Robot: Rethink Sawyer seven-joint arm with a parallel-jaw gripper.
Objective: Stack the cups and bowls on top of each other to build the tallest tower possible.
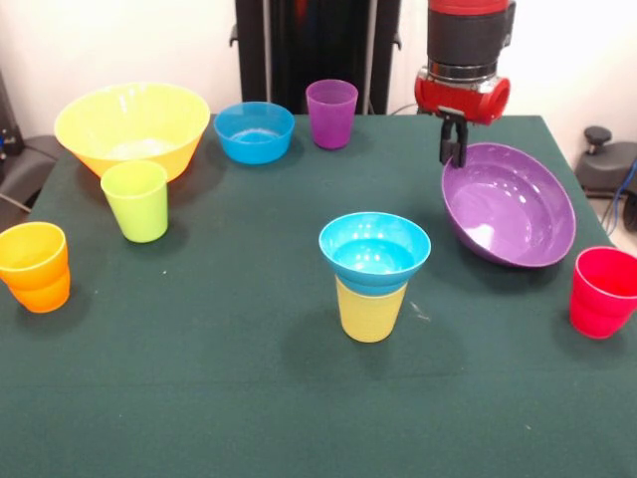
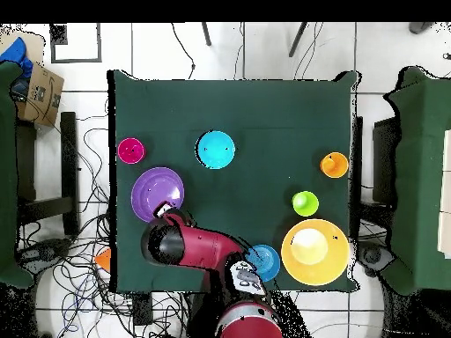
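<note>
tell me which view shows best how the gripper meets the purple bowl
The front view. There the gripper comes down at the far rim of the purple bowl, which sits tilted, and its fingers look closed on that rim. The overhead view shows the bowl as a disc, with the arm covering the contact.

A small glossy blue plastic bowl (image 1: 374, 249) sat upright in the mouth of a tapered yellow plastic cup (image 1: 370, 310) near the table's middle, forming the tower. A wide shallow purple bowl (image 1: 509, 204) lay tilted near the right edge, and a red cup (image 1: 602, 292) stood by that edge, nearer the front. Toward the far edge stood a purple cup (image 1: 331, 114), a second small blue bowl (image 1: 254, 131) and a large yellow-orange bowl (image 1: 132, 127) at the far left corner. A lime green cup (image 1: 136, 200) stood just in front of it, and an orange cup (image 1: 36, 266) stood at the left edge.
</note>
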